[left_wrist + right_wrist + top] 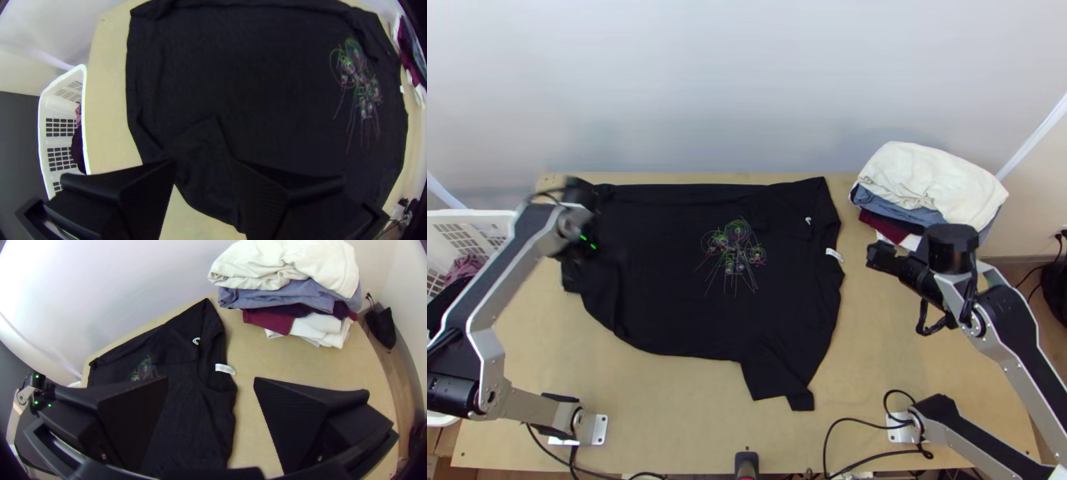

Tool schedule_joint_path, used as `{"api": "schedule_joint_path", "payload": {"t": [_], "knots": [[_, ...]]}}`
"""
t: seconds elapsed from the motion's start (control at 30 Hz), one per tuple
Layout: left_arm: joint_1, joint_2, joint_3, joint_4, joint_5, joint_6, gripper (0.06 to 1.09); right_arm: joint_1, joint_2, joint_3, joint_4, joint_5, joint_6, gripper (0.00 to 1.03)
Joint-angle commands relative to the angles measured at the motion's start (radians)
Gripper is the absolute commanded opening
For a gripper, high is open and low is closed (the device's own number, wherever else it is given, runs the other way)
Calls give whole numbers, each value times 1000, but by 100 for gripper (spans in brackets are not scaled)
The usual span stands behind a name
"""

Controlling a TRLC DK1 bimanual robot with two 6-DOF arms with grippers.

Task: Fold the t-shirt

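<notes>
The black t-shirt (667,280) lies spread on the table, collar and white label toward the right, one sleeve sticking out at the near side. Its far side runs straight, with the far sleeve seemingly folded inward. Over the hem end at the left is my left gripper (579,200), blurred. Its fingers stand apart in the left wrist view, where the left gripper (204,164) is above a rumpled part of the t-shirt (267,80). My right gripper (895,262) hangs right of the collar; in the right wrist view the open right gripper (210,380) has the t-shirt (191,418) beyond it.
A stack of folded clothes (927,188) stands at the table's back right, near the right gripper. The white laundry basket (475,216) with clothes is at the left edge. Cables (859,422) lie along the near edge of the wooden table (667,400).
</notes>
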Motion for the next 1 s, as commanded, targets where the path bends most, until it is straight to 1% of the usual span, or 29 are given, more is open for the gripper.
{"api": "schedule_joint_path", "payload": {"t": [0.0,0.27,0.6,0.77,0.87,0.9,0.97], "knots": [[-37,2,-61,29,-43,-18,64,-6,-31,-35,-3,-9,29,87],[-74,87,-94,121,-101,-52,64,-9,-54,-86,-13,-10,32,87],[-88,199,-65,156,-104,-66,64,-9,-74,-116,1,-10,32,87],[-77,242,-59,176,-121,-66,63,-9,-81,-139,13,-10,32,87],[-65,257,-59,225,-131,-63,44,-11,-86,-145,17,-10,32,87],[-59,263,-58,236,-131,-60,43,-11,-86,-147,20,-10,31,87],[-51,280,-48,237,-132,-51,43,-12,-89,-153,23,-10,29,87]]}}
